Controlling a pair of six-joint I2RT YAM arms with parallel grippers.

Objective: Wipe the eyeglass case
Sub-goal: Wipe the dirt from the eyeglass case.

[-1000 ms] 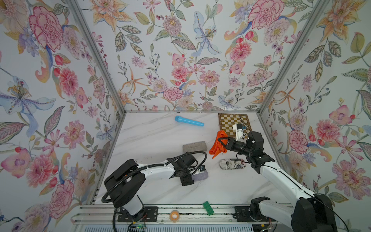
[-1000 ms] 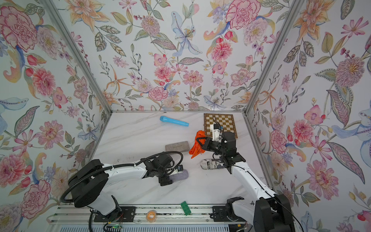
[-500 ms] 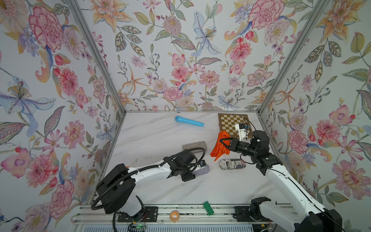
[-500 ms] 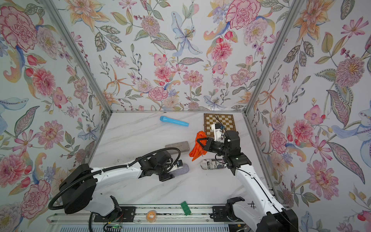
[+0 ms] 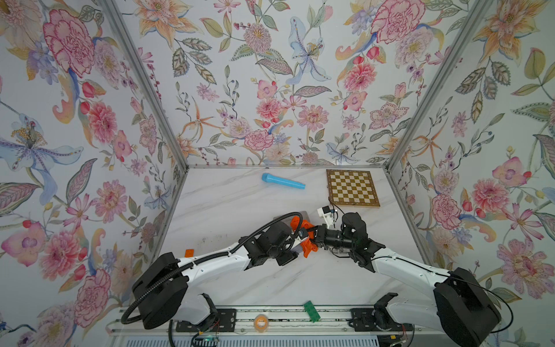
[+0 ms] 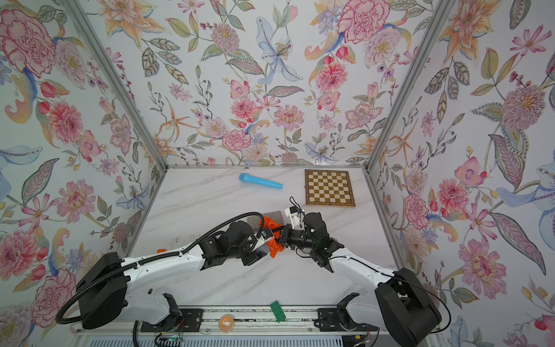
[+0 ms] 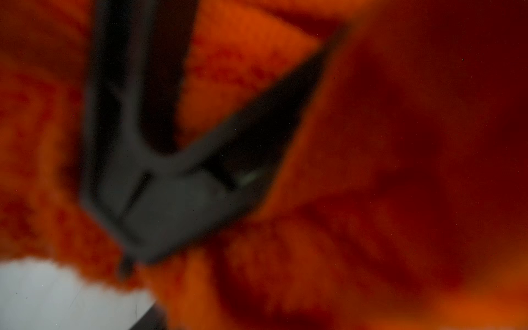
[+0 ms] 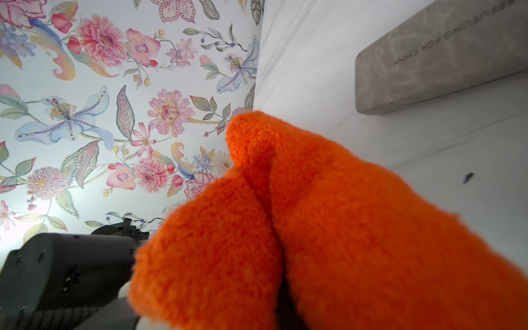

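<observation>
White marble counter (image 5: 228,210): blue tube (image 5: 282,181) far centre, chessboard (image 5: 352,187) far right, grey case (image 6: 273,216) middle, small orange block (image 5: 189,253) near left.

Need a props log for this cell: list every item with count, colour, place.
table: 1, white marble, floor of the cell
blue cylinder: 1, blue, far side
chessboard: 1, brown and cream, far right corner
grey case: 1, grey, mid-table, just beyond the cloth
orange cloth: 1, orange, in right gripper
lavender item: 1, pale, at left gripper, mostly hidden
small block: 1, orange, near left wall
green brick: 1, green, front rail
tape roll: 1, orange, front rail
left gripper: 1, black, at the cloth
right gripper: 1, black, shut on cloth
</observation>
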